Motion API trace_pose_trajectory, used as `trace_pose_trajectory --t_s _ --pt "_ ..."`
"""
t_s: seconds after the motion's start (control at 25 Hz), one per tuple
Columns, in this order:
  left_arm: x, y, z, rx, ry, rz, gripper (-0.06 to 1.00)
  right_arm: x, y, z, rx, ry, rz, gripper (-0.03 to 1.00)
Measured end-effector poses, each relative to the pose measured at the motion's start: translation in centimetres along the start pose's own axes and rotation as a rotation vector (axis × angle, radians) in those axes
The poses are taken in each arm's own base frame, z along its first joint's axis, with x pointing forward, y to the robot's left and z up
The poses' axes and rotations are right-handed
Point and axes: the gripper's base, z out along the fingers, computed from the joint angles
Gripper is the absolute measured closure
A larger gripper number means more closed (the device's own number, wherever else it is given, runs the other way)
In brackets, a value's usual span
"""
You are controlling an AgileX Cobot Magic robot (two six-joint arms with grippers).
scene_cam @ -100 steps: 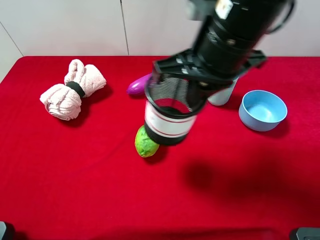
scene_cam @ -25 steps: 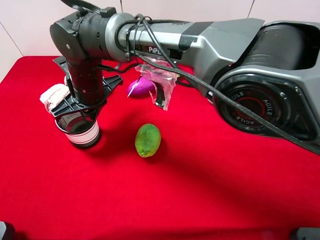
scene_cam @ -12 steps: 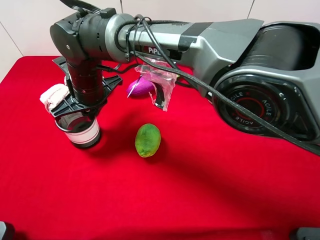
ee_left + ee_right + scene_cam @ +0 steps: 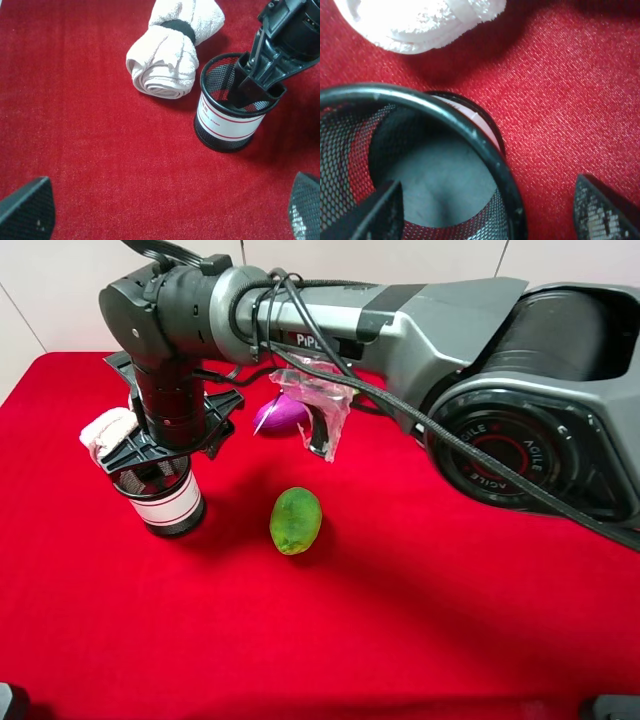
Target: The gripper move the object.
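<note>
Flanking the mesh cup point(image 4: 168, 502): rolled towel point(image 4: 105, 428) just beside, green fruit point(image 4: 296, 520) near. Cup upright, white-banded; right gripper point(image 4: 487, 202) spread wide astride its rim.

On the counter point(image 4: 420, 640), the cup point(image 4: 168, 502) stood upright near the left edge, just in front of the rolled towel point(image 4: 105, 430). The fruit point(image 4: 295, 520) lay to its right, and the eggplant point(image 4: 278, 415) behind that, nearer the back edge. The right gripper point(image 4: 158, 462) hung over the cup, one finger inside, the other outside.
</note>
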Motion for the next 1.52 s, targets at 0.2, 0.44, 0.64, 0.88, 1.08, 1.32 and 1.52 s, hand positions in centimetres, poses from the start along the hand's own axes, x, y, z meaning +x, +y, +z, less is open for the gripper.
trace_pose_trajectory --t_s 0.2,0.44,0.64,0.88,1.08,1.32,1.52 --pt "0.0 0.0 0.0 0.0 0.0 0.0 0.03 -0.9 0.1 -2.0 0.003 -0.013 -0.006 0.43" --pt "0.0 0.0 0.0 0.0 0.0 0.0 0.03 -1.3 0.2 -3.8 0.003 -0.011 -0.015 0.43" --pt "0.0 0.0 0.0 0.0 0.0 0.0 0.03 -1.5 0.3 -6.0 -0.009 -0.04 -0.023 0.38" --pt "0.0 0.0 0.0 0.0 0.0 0.0 0.03 -1.7 0.4 -9.7 -0.019 -0.108 -0.035 0.3" --pt "0.0 0.0 0.0 0.0 0.0 0.0 0.03 -1.7 0.4 -12.9 -0.027 -0.168 -0.054 0.28" --pt "0.0 0.0 0.0 0.0 0.0 0.0 0.03 -1.2 0.1 -16.4 -0.026 -0.227 -0.085 0.28" --pt "0.0 0.0 0.0 0.0 0.0 0.0 0.03 1.0 -1.9 -17.7 -0.006 -0.172 -0.065 0.28"
